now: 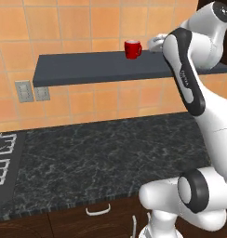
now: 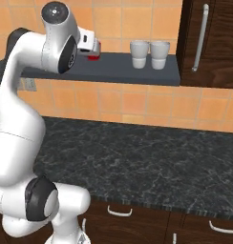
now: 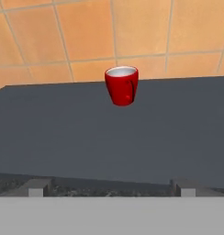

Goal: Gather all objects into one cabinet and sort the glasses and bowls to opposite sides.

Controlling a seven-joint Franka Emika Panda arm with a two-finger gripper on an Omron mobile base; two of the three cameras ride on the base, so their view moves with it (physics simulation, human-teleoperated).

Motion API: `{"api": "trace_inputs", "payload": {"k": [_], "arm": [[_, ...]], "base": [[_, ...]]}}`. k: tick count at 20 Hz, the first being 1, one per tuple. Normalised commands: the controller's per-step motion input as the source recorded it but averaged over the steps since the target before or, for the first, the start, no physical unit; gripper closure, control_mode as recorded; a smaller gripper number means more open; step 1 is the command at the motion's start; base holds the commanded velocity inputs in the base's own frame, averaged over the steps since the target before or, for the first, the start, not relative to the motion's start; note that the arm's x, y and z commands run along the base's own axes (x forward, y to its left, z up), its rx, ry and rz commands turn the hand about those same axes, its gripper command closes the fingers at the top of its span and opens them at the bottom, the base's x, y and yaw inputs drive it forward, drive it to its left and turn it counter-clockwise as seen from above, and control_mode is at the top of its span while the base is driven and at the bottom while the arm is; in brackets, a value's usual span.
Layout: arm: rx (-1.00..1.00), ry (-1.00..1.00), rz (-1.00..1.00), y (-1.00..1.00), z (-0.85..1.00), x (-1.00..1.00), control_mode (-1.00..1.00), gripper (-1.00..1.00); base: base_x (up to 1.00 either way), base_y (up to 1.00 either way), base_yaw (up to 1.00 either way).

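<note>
Small glossy red cup (image 3: 121, 85) stands upright on the flat dark grey wall shelf (image 3: 86, 133), straight ahead of the tool (image 3: 111, 188), well apart. Tool jaws spread wide, holding nothing.

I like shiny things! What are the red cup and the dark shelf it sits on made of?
The red cup looks like glazed ceramic or glossy plastic: smooth red outside, white inside, with a soft sheen. The shelf looks like matte painted board or metal: flat dark grey, with no grain and no shine. It is a rendered scene, so both are guesses.
</note>
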Motion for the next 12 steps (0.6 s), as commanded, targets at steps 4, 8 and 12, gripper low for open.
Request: {"api": "trace_inputs", "payload": {"k": [4, 8, 12], "arm": [[0.00, 0.00, 0.00, 0.00, 0.00, 0.51, -1.00, -1.00], [0.00, 0.00, 0.00, -0.01, -0.01, 0.71, -1.00, -1.00], [0.00, 0.00, 0.07, -0.05, -0.30, 0.58, -1.00, -1.00]], "base": [[0.00, 0.00, 0.00], [0.00, 0.00, 0.00], [0.00, 0.00, 0.00]]}}
